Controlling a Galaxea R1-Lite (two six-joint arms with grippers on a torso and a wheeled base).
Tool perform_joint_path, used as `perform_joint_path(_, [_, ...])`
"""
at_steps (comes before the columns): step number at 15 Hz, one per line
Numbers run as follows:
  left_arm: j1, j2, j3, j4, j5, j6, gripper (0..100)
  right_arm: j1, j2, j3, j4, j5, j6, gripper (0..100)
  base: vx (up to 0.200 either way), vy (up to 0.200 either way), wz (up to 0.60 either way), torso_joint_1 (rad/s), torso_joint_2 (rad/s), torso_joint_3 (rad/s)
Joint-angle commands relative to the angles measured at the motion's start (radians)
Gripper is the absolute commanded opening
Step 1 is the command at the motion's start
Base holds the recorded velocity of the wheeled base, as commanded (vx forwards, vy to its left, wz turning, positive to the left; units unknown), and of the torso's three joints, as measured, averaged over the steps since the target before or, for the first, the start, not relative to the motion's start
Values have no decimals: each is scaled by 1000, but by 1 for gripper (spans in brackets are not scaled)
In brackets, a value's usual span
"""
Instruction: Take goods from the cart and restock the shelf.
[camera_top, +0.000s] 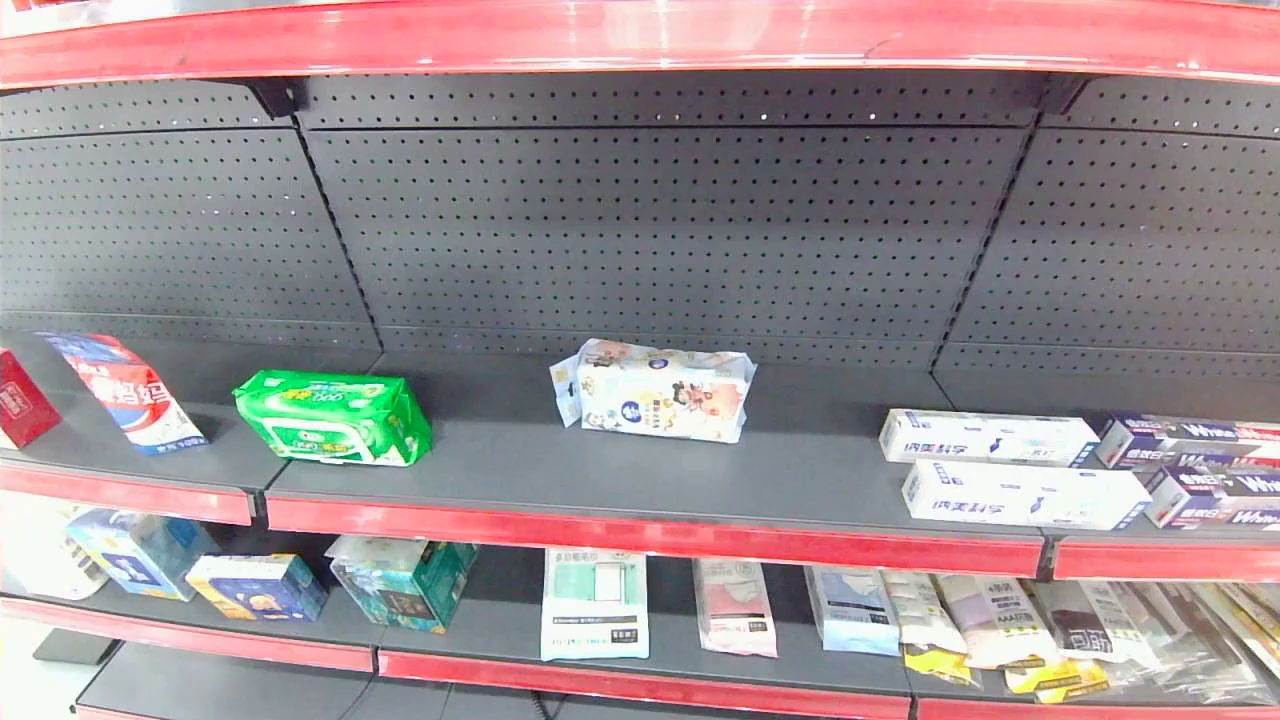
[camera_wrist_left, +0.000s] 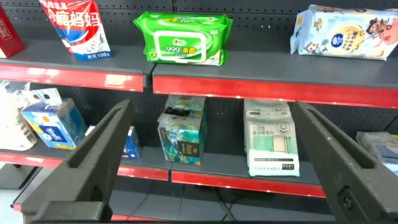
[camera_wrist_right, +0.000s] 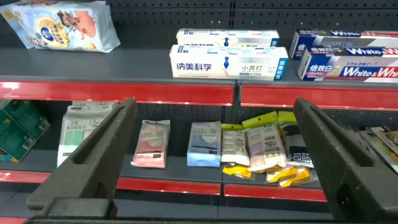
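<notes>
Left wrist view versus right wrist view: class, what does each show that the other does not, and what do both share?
Only left: the green wipes pack and the red-and-blue bag. Only right: the white toothpaste boxes and purple toothpaste boxes. Shared: the cartoon-printed pack; each also shows an open pincer, the left pincer and the right pincer.

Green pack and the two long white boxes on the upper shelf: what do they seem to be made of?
Green pack: likely soft plastic film with a glossy finish. It bulges, its ends look crimped and its surface catches the light.
Long white boxes: probably printed cardboard with a smooth finish. They have straight edges, flat faces and sharp corners.
</notes>
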Motion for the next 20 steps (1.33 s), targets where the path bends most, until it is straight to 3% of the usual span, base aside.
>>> perform_joint_path(1, [0,0,0,0,0,1,100,0,1,0,-1,1,-3,100,0,0,-600,2,2,2])
perform_joint_path(20, [0,2,0,0,0,0,100,0,1,0,-1,5,-1,100,0,0,-600,4,0,2])
